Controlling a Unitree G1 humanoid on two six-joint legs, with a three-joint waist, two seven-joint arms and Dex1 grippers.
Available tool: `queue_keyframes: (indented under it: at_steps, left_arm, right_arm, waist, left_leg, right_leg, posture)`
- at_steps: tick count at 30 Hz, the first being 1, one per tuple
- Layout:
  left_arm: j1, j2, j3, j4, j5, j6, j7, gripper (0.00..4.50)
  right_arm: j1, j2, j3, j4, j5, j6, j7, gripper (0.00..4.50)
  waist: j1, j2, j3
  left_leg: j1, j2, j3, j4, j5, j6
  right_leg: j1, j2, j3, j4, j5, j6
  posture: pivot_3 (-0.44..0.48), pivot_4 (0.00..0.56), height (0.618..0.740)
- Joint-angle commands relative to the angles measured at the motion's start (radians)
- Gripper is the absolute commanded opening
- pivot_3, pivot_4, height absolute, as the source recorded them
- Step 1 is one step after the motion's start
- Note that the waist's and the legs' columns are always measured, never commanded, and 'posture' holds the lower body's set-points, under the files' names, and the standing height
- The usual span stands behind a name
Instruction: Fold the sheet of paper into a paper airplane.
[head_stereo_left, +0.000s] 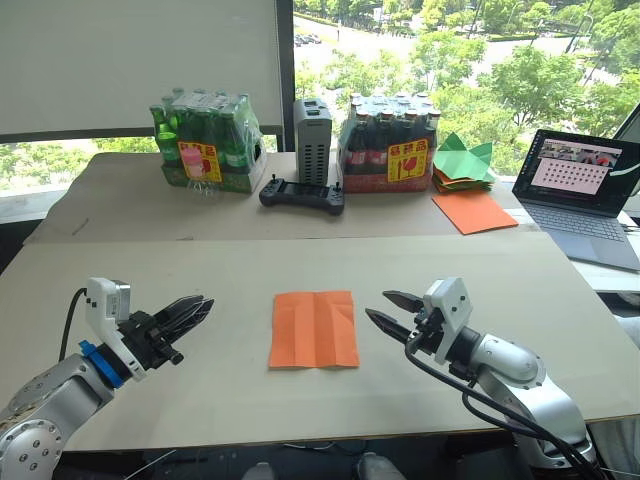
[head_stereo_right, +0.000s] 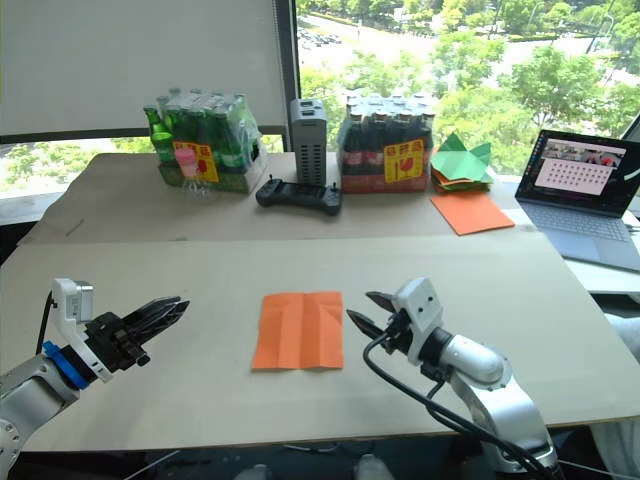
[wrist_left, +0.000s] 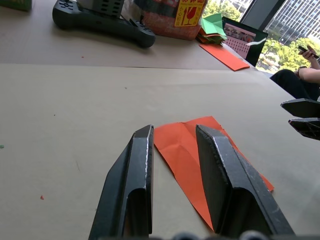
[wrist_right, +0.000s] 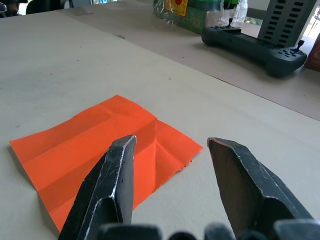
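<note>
Sheet of paper (head_stereo_left: 314, 328) lies flat and creased mid-tabletop (head_stereo_left: 200, 270) between 2 grippers: left gripper (head_stereo_left: 197, 309) fingers slightly parted, right gripper (head_stereo_left: 388, 306) fingers partly open, both holding nothing.

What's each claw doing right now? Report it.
Left claw: open, holding nothing, beside the sheet of paper.
Right claw: open, holding nothing, on the paper's other side.

The sheet of paper (head_stereo_left: 314, 328), bright orange, squarish and creased, lies flat and unfolded on the table.
</note>
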Motion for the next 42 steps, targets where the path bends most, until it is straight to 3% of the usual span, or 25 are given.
queue_keyframes:
  at_steps: [1, 4, 6, 9, 14, 20, 29, 35, 42]
  left_arm:
    - [0.004, 0.012, 0.011, -0.001, 0.017, -0.003, 0.001, 1.42]
    - [-0.004, -0.009, 0.012, 0.002, -0.008, -0.011, -0.015, 1.42]
    - [-0.008, -0.014, 0.013, 0.006, -0.004, -0.014, -0.009, 0.88]
    - [-0.015, -0.019, 0.006, 0.007, -0.006, -0.014, -0.016, 0.00]
    - [-0.040, -0.021, -0.054, 0.001, 0.015, -0.009, -0.027, 0.00]
    - [-0.104, -0.024, -0.197, 0.017, 0.095, -0.015, -0.051, 0.00]
    - [-0.275, -0.074, -0.448, 0.198, 0.355, -0.109, -0.118, 0.00]
    - [-0.386, -0.111, -0.532, 0.315, 0.459, -0.154, -0.176, 0.00]
    - [-0.392, -0.142, -0.598, 0.367, 0.545, -0.181, -0.224, 0.00]
  right_arm:
    - [-0.009, 0.005, -0.012, -0.025, 0.025, 0.010, -0.002, 2.57]
    - [-0.009, 0.015, -0.016, -0.030, 0.052, 0.033, 0.001, 2.57]
    - [-0.010, 0.018, -0.017, -0.032, 0.057, 0.033, -0.001, 2.62]
    - [-0.008, 0.025, -0.025, -0.040, 0.083, 0.039, 0.004, 1.78]
    - [-0.020, 0.027, -0.010, -0.037, 0.082, 0.044, -0.010, 0.08]
    - [-0.046, 0.029, 0.021, -0.020, 0.055, 0.048, -0.025, 0.03]
    - [-0.085, 0.076, 0.064, 0.012, 0.026, 0.037, -0.062, 0.03]
    - [-0.081, 0.104, 0.080, 0.025, 0.009, 0.035, -0.084, 0.03]
    - [-0.062, 0.111, 0.080, 0.026, -0.018, 0.036, -0.109, 0.03]
  waist:
    - [0.000, 0.000, 0.000]
    - [0.000, 0.000, 0.000]
    - [0.000, 0.000, 0.000]
    - [0.000, 0.000, 0.000]
    - [0.001, 0.000, 0.000]
    - [0.000, 0.000, 0.000]
    - [0.001, 0.000, 0.000]
    - [0.001, 0.000, 0.000]
    - [0.000, 0.000, 0.000]
  left_leg:
    - [0.000, 0.000, 0.000, 0.000, 0.000, 0.000]
    - [0.000, 0.000, 0.000, 0.000, 0.000, 0.000]
    - [0.000, 0.000, 0.000, 0.000, 0.000, 0.000]
    - [0.000, 0.000, 0.000, 0.000, 0.000, 0.000]
    - [0.000, 0.000, 0.000, 0.000, 0.000, 0.000]
    - [0.000, 0.000, 0.000, 0.000, 0.000, 0.000]
    - [0.000, 0.000, 0.000, 0.000, 0.000, 0.000]
    - [-0.001, -0.001, 0.000, 0.000, 0.000, 0.000]
    - [-0.001, -0.001, 0.000, 0.000, 0.000, 0.000]
  right_leg:
    - [0.000, 0.000, 0.000, 0.000, 0.000, 0.000]
    - [0.000, 0.000, 0.000, 0.000, 0.000, 0.000]
    - [0.000, 0.000, 0.000, 0.000, 0.000, 0.000]
    - [0.000, 0.000, 0.000, 0.000, 0.000, 0.000]
    - [0.000, 0.000, 0.000, 0.000, 0.000, 0.000]
    - [0.000, 0.000, 0.000, 0.000, 0.000, 0.000]
    - [0.000, 0.000, 0.000, 0.000, 0.000, 0.000]
    - [0.000, 0.000, 0.000, 0.000, 0.000, 0.000]
    - [0.000, 0.000, 0.000, 0.000, 0.000, 0.000]
  posture:
    - [0.000, 0.150, 0.740]
    - [0.000, 0.150, 0.740]
    - [0.000, 0.150, 0.740]
    - [0.000, 0.150, 0.740]
    - [0.000, 0.150, 0.740]
    - [0.000, 0.150, 0.740]
    - [0.000, 0.150, 0.740]
    - [0.000, 0.150, 0.740]
    - [0.000, 0.150, 0.740]
